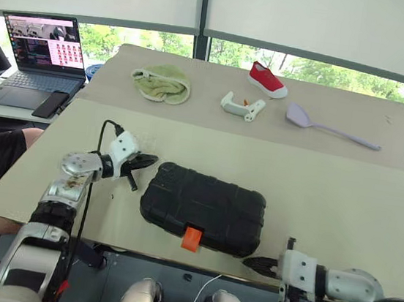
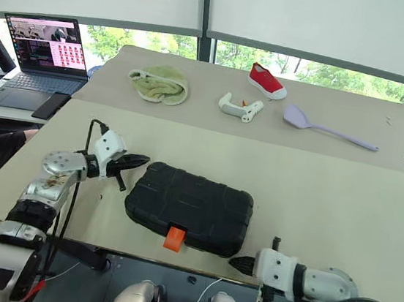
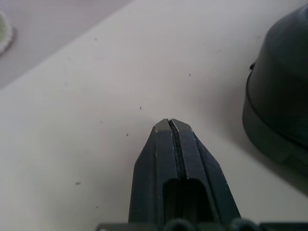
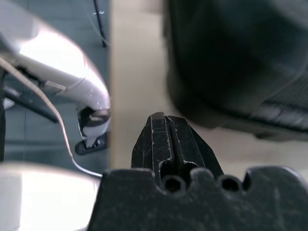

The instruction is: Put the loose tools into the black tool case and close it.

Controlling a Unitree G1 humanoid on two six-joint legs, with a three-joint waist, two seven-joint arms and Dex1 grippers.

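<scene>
Your black tool case (image 1: 204, 209) lies flat and closed on the near part of the counter (image 1: 344, 198), its small orange latch (image 1: 190, 239) facing the near edge. None of the loose tools can be made out on the counter around it.

Your left gripper (image 1: 144, 161) sits just beside the case's left end, pointing toward it and slightly down. Its fingers (image 3: 171, 144) are pressed together with nothing between them; the left wrist view shows their tips over bare counter, with the rounded corner of the case close by but not touching.

Your right gripper (image 1: 253, 262) is at the near edge of the counter, just beside the case's near right corner, pointing left. Its fingers (image 4: 166, 137) are also pressed together and empty; in the right wrist view the case's side wall is near the tips, and you cannot tell from the pictures whether they touch it.

Farther back on the counter, well apart from the case, you have a crumpled pale green cloth (image 1: 162, 84), a white plastic tool-like object (image 1: 241, 105), a red shoe (image 1: 267, 80) and a lilac spatula (image 1: 330, 127). Off to the left, on a separate desk, an open laptop (image 1: 38, 53) has a dark phone (image 1: 50, 104) lying beside it.
</scene>
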